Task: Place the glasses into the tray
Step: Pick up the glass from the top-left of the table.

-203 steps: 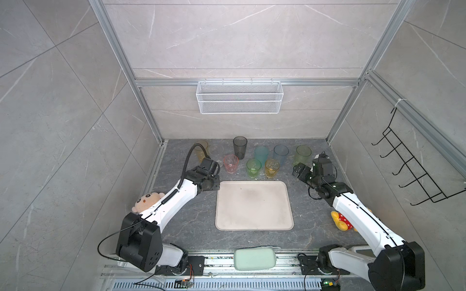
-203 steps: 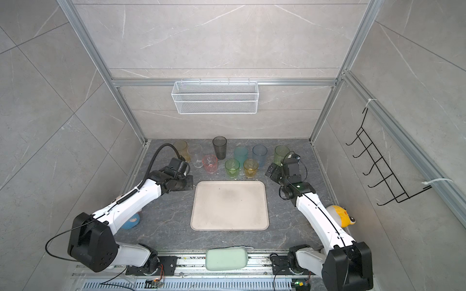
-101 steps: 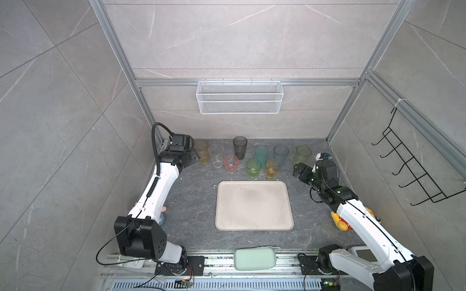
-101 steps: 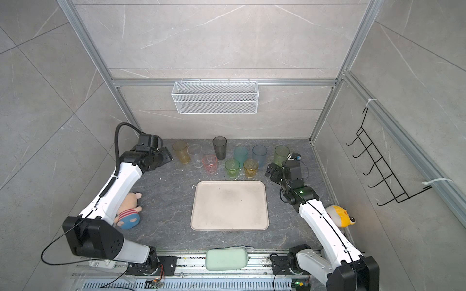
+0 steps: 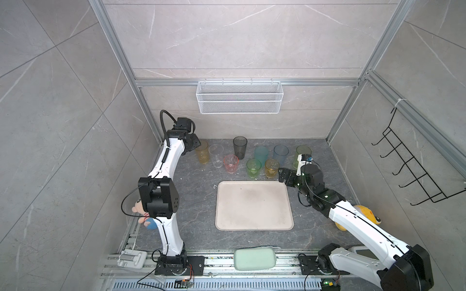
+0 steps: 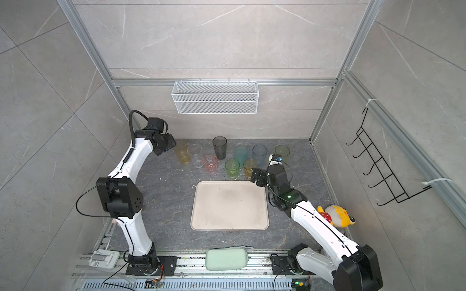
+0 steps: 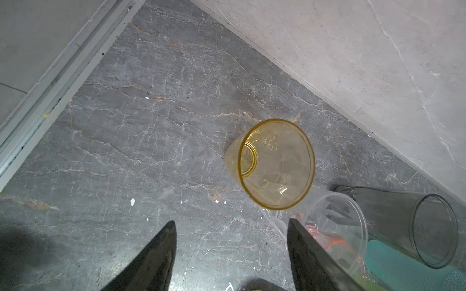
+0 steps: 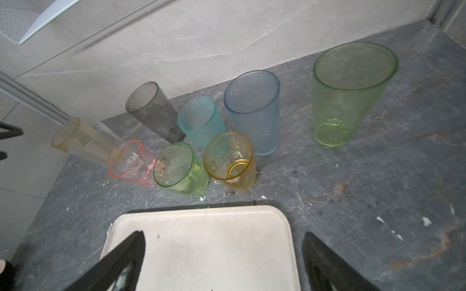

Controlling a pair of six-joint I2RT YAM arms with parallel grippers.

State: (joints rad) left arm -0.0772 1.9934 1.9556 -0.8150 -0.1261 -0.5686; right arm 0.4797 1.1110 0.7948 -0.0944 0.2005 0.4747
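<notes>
The left end effector (image 7: 231, 221) has swung far left, jaws widened and empty, beside the tall amber glass (image 5: 202, 152). The right end effector (image 8: 223, 233) stays apart at the empty tray (image 5: 252, 204); all glasses (image 5: 254, 157) wait on the surface (image 5: 196, 201) beyond.

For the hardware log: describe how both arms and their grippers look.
The left arm and right arm have white links joined by black joint housings, with thin black cables looping outside. The left gripper and right gripper each end in two black, tapered fingers. A small green light glows on the right arm.
</notes>
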